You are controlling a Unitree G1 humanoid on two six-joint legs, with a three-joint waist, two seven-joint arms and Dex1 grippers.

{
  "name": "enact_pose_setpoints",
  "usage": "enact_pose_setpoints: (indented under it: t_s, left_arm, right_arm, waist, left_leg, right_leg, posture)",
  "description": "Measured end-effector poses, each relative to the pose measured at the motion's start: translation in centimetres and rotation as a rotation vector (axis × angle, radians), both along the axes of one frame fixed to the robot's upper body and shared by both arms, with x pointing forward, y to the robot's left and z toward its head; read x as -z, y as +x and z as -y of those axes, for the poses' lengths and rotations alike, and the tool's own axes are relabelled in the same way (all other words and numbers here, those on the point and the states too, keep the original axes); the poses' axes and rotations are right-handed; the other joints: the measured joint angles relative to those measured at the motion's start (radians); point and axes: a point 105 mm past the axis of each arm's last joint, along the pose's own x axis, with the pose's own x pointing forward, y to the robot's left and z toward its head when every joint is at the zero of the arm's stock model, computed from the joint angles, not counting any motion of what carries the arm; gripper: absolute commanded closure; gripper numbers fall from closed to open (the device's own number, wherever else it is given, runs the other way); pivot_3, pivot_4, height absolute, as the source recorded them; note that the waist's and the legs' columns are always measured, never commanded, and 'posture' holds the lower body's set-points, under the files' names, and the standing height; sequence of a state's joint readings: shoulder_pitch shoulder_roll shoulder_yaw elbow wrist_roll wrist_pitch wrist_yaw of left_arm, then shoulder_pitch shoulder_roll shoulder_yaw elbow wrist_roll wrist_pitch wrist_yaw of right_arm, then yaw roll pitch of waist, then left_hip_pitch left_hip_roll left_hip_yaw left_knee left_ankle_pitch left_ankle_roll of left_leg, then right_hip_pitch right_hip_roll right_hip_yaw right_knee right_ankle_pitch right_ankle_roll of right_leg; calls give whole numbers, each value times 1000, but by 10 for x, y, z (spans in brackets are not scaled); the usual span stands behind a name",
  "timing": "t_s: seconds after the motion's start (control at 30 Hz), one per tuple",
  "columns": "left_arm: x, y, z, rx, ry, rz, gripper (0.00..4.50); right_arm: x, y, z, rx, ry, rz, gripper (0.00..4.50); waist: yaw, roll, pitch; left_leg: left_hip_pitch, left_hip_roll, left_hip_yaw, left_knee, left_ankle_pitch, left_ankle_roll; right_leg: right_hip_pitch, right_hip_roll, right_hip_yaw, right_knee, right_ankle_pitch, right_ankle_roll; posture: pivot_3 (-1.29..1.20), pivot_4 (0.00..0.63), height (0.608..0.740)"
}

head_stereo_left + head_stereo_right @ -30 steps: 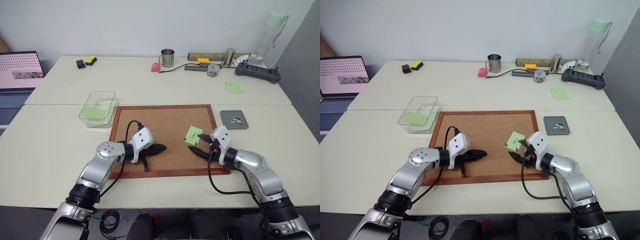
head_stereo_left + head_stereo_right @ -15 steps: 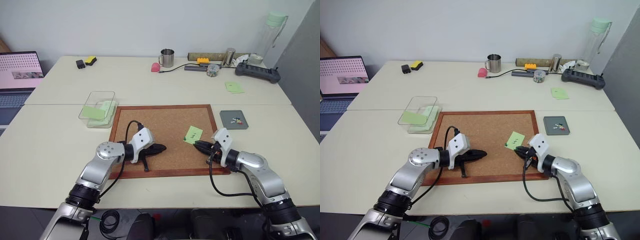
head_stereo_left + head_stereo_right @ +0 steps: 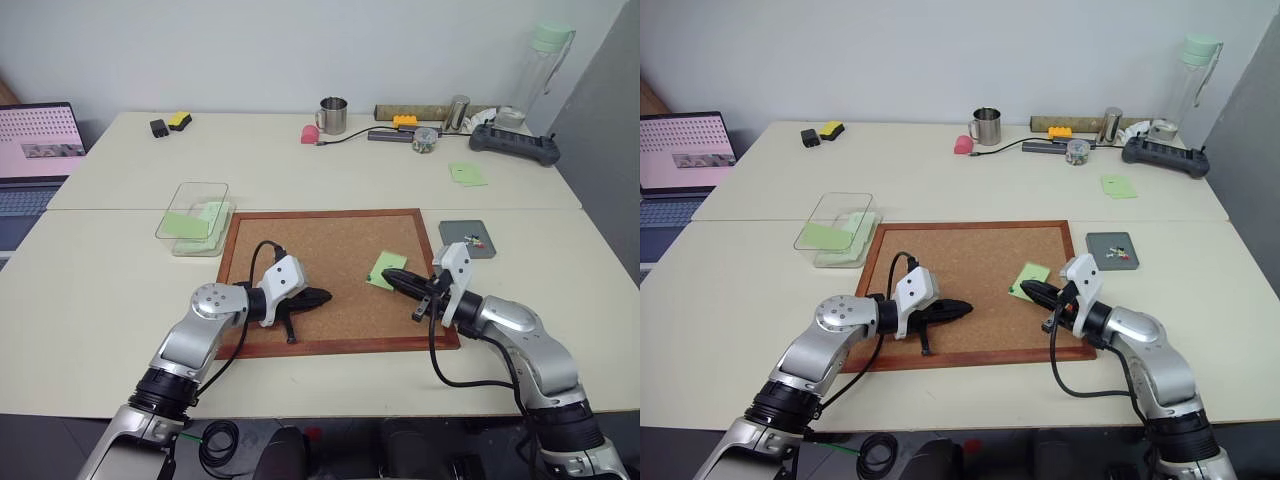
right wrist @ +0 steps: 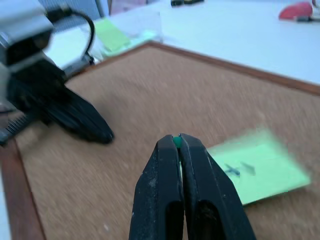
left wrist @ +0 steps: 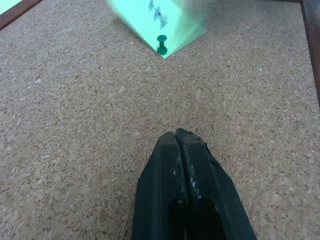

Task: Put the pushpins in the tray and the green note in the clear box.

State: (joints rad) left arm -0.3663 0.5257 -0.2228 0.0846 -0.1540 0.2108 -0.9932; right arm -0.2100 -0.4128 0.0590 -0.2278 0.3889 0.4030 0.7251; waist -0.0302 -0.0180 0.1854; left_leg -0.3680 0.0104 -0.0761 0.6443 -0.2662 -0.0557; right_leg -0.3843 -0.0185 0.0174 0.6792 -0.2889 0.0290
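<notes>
On the counter, our cork board carries the green note. Our right hand is clenched on a green pushpin, just beside the note; that tiny head could slip out before reaching the tray. Our left hand is clenched on nothing.

both arms are brushed silver metal, built from rounded segments with round joint caps that carry small dark screw holes. each wrist wears an angular white housing, and a thin black cable loops out of it and back along the forearm. the left gripper and right gripper have two matte black tapered fingers, scuffed with pale specks near the tips.
</notes>
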Motion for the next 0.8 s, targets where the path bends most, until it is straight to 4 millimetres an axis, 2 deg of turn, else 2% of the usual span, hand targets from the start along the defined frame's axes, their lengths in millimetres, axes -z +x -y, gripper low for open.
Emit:
enact_pose_setpoints:
  t_s: [0.23, 0.3, 0.33, 0.43, 0.5, 0.63, 0.8]
  left_arm:
    - [0, 0, 0, 0, 0, -1, 4500]
    - [0, 0, 0, -1, 0, -1, 4500]
    - [0, 0, 0, -1, 0, -1, 4500]
    - [0, 0, 0, 1, -1, -2, 4500]
    - [0, 0, 0, 3, -1, -1, 4500]
    - [-1, 0, -2, 5, 4, -2, 4500]
    - [-1, 0, -1, 5, 3, -2, 4500]
  right_arm:
    - [-9, 8, 14, 89, 42, 22, 4488]
    - [-14, 20, 22, 174, 79, 30, 4488]
    - [-16, 27, 29, 227, 75, 38, 4488]
    - [-17, 54, 74, 481, -9, 78, 4488]
    - [-12, 62, 98, 598, -47, 73, 4488]
    - [-5, 74, 119, 691, -37, 27, 4488]
    - [-3, 84, 122, 683, -38, -5, 3517]
  waist:
    - [0, 0, 0]
    - [-1, 0, 0]
    - [-1, 0, 0]
    - [0, 0, 0]
    - [0, 0, 0]
    - [-3, 1, 0]
    - [-2, 1, 0]
  left_leg:
    - [0, 0, 0, 0, 0, 0]
    - [0, 0, 0, 0, 0, 0]
    - [0, 0, 1, 0, 0, 0]
    - [0, 0, 1, 0, 0, 0]
    - [0, -1, 1, -1, 0, 0]
    - [1, 0, 2, -2, 0, 0]
    - [0, 0, 2, -1, 0, 0]
  right_leg:
    - [0, 0, 0, 0, 0, 0]
    - [0, 0, 0, 0, 0, 0]
    - [0, 0, 1, 0, 0, 0]
    - [0, 0, 1, 0, 0, -1]
    - [0, 0, 1, 0, 2, -4]
    - [-1, 0, 1, 1, 3, -5]
    - [-1, 0, 1, 1, 2, -5]
  posture:
    - [0, 150, 740]
    - [0, 150, 740]
    - [0, 150, 740]
    - [0, 150, 740]
    - [0, 150, 740]
    - [0, 150, 740]
    - [0, 150, 740]
